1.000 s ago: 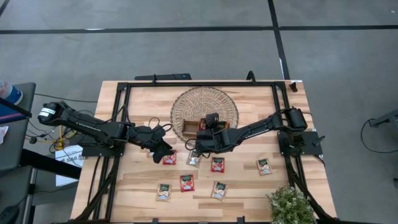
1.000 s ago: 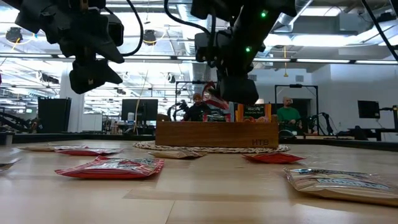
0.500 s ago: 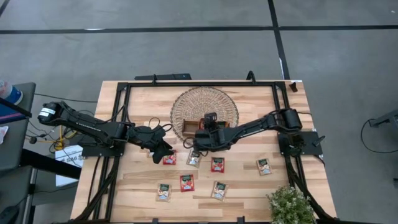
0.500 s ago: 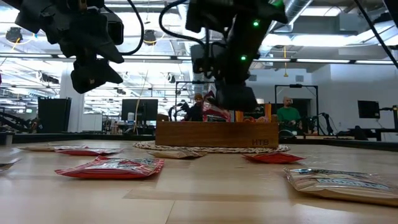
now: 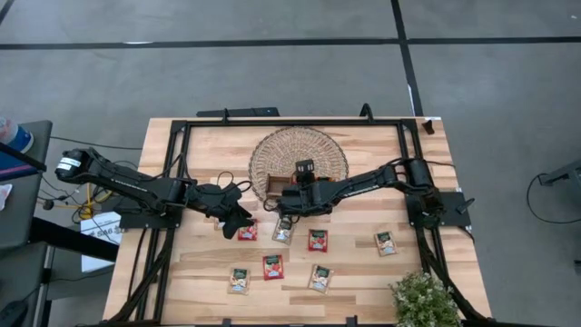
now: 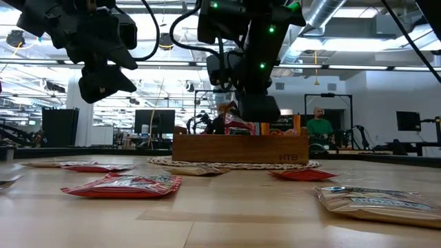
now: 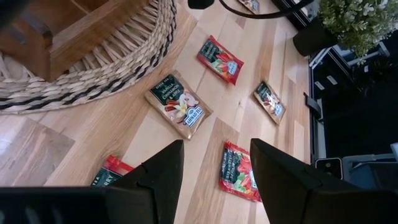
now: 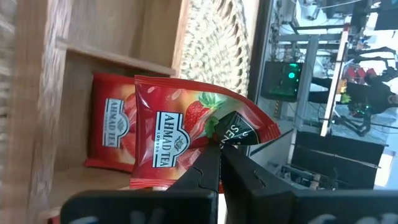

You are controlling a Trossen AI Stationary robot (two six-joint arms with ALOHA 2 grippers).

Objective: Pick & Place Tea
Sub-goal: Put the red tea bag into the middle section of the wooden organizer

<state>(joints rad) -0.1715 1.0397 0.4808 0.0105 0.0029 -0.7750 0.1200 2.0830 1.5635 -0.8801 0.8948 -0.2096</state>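
Red tea sachet (image 8: 118,130) inside wooden tray (image 8: 37,93) compartment

A pale wooden table (image 5: 363,263) with a black frame carries everything here. At twelve o'clock on it sits a round wicker mat (image 5: 300,150), and a brown wooden tray (image 6: 240,148) rests on that mat's near edge. Loose tea sachets lie flat across the six o'clock half: a red one (image 5: 247,232), a pale one (image 5: 282,232), another red (image 5: 318,240), one out toward three o'clock (image 5: 386,242), then three nearer (image 5: 240,280) (image 5: 273,266) (image 5: 320,278). A potted plant (image 5: 422,300) stands at five o'clock.
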